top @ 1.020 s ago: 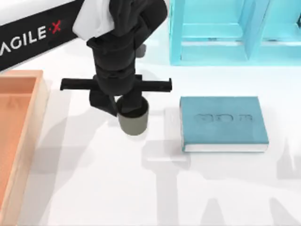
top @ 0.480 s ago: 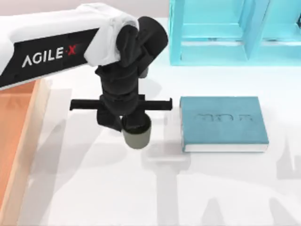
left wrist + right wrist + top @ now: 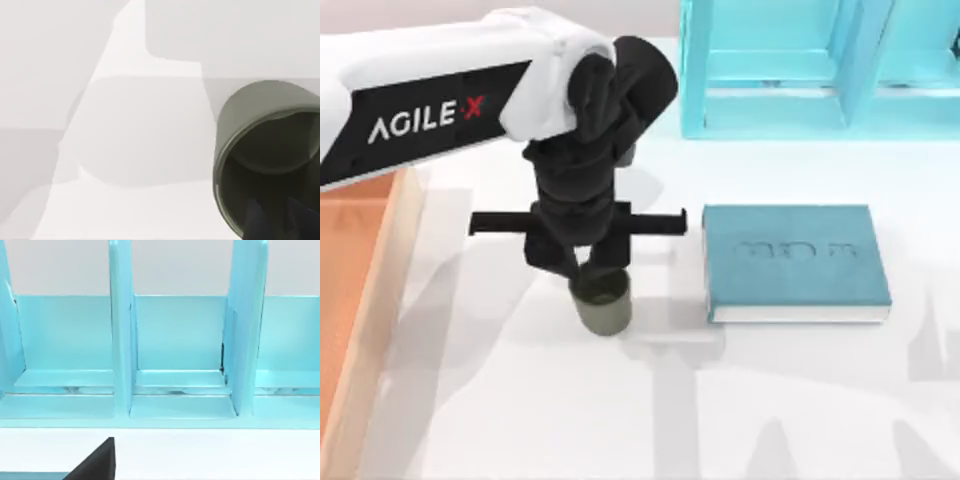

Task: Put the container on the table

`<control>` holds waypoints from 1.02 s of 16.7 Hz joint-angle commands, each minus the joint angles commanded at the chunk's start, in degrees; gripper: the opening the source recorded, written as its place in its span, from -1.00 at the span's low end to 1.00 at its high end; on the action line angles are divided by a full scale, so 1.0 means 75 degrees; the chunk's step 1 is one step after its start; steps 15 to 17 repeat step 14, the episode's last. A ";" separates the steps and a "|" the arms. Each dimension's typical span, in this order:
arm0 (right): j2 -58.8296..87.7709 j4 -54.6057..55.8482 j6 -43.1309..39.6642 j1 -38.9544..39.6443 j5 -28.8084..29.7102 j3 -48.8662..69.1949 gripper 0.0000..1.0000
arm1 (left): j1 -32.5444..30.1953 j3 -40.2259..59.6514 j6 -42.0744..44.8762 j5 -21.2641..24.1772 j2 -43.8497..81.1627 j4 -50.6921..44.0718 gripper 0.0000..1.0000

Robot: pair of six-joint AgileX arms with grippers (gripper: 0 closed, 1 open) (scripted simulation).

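**Left gripper has let go of the container on the white surface**

In the top view the left arm comes in from the upper left of the frame and bends down near the middle. Its gripper is open and has let go of the container, a small olive-brown cup, with the dark fingers at the cup's rim on the upper side. The container stands upright, a little left of the centre of the frame, with its dark hollow facing up. Its bottom rests on the surface.

To the right of the container, near but apart, a teal book lies flat. A light-blue shelf unit stands at the upper right of the frame, and an orange wooden tray is at the left edge.

In the left wrist view the container is seen close, on the white surface, and a dark fingertip reaches inside its rim.

The right wrist view faces the compartments of the shelf unit; whether the right gripper is open or closed I cannot tell
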 joint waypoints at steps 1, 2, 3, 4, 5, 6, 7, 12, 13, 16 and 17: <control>0.0000 0.0000 0.0000 0.0000 0.0000 0.0000 1.00 | 0.0000 0.0000 0.0000 0.0000 0.0000 0.0000 -0.10; 0.0000 0.0000 0.0000 0.0000 0.0000 0.0000 1.00 | 0.0000 0.0000 0.0000 0.0000 0.0000 0.0000 0.06; 0.0000 0.0000 0.0000 0.0000 0.0000 0.0000 1.00 | 0.0000 0.0000 0.0000 0.0000 0.0000 0.0000 0.21; 0.0000 0.0000 0.0000 0.0000 0.0000 0.0000 1.00 | 0.0000 0.0000 0.0000 0.0000 0.0000 0.0000 0.36; 0.0000 0.0000 0.0000 0.0000 0.0000 0.0000 1.00 | 0.0000 0.0000 0.0000 0.0000 0.0000 0.0000 0.51; 0.0000 0.0000 0.0000 0.0000 0.0000 0.0000 1.00 | 0.0000 0.0000 0.0000 0.0000 0.0000 0.0000 0.66; 0.0000 0.0000 0.0000 0.0000 0.0000 0.0000 1.00 | 0.0000 0.0000 0.0000 0.0000 0.0000 0.0000 0.81; 0.0000 0.0000 0.0000 0.0000 0.0000 0.0000 1.00 | 0.0000 0.0000 0.0000 0.0000 0.0000 0.0000 1.00; 0.0000 0.0000 0.0000 0.0000 0.0000 0.0000 1.00 | 0.0000 0.0000 0.0000 0.0000 0.0000 0.0000 1.00; 0.0000 0.0000 0.0000 0.0000 0.0000 0.0000 1.00 | 0.0000 0.0000 0.0000 0.0000 0.0000 0.0000 1.00; 0.0000 0.0000 0.0000 0.0000 0.0000 0.0000 1.00 | 0.0000 0.0000 0.0000 0.0000 0.0000 0.0000 1.00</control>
